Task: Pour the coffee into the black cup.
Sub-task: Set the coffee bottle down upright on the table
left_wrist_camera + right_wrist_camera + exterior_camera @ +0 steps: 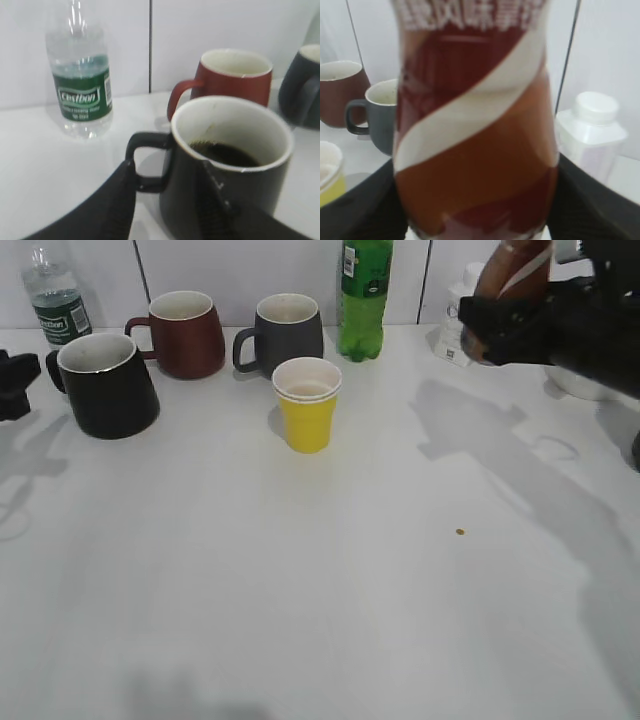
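The black cup (105, 385) stands at the left of the white table, and in the left wrist view (230, 170) it holds dark liquid. My left gripper (15, 380) is open just left of the cup. Its fingers (170, 200) are spread on either side of the black handle; I cannot tell whether they touch it. My right gripper (490, 325) is shut on the coffee bottle (515, 275) and holds it raised at the far right, away from the cup. The bottle's brown-and-white swirl label fills the right wrist view (475, 140).
A maroon mug (185, 335), a dark grey mug (285, 332) and a green soda bottle (363, 295) line the back. A yellow cup (307, 405) stands in front of them. There is a water bottle (55, 300) at the back left and a small white bottle (455, 335) behind my right gripper.
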Motion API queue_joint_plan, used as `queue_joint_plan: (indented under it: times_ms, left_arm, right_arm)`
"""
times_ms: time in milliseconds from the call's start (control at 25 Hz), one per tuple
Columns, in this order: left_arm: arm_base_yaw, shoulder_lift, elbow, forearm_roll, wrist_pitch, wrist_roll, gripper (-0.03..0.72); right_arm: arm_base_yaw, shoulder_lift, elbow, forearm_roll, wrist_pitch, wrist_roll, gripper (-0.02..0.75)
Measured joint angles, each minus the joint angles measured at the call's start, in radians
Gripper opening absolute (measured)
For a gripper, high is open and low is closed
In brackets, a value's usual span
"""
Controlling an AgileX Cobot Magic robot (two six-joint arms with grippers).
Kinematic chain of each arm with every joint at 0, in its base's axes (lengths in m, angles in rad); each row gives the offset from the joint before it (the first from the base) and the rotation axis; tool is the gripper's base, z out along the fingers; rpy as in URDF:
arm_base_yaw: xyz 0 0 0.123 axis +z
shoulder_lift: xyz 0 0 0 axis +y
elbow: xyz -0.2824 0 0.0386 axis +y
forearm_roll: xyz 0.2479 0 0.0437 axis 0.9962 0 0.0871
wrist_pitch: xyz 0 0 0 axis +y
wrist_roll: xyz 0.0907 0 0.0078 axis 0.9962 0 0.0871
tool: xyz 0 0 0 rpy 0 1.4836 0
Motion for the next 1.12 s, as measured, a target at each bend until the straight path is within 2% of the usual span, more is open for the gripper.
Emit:
queue_joint_plan:
  times_ms: [160,480,720,1120]
  left_arm:
    - [0.0,-0.054,0.001,0.002,-0.013,0.0,0.311]
    - [0.0,-0.083,0.001,0.018,-0.07,0.0,0.311]
    - [0.0,-0.084,0.001,0.085,-0.075,0.0,0.309]
    - [0.0,-0.084,0.001,0.095,-0.081,0.0,0.309]
  right_arm:
    - [0.0,0.116,-0.062,0.013,-0.035,-0.03,0.536]
    - [0.0,0.271,-0.126,0.129,-0.052,-0.127,0.536]
    - [0.0,0.374,-0.129,0.148,-0.114,-0.158,0.536]
    - [0.0,0.424,-0.133,0.163,-0.153,-0.167,0.536]
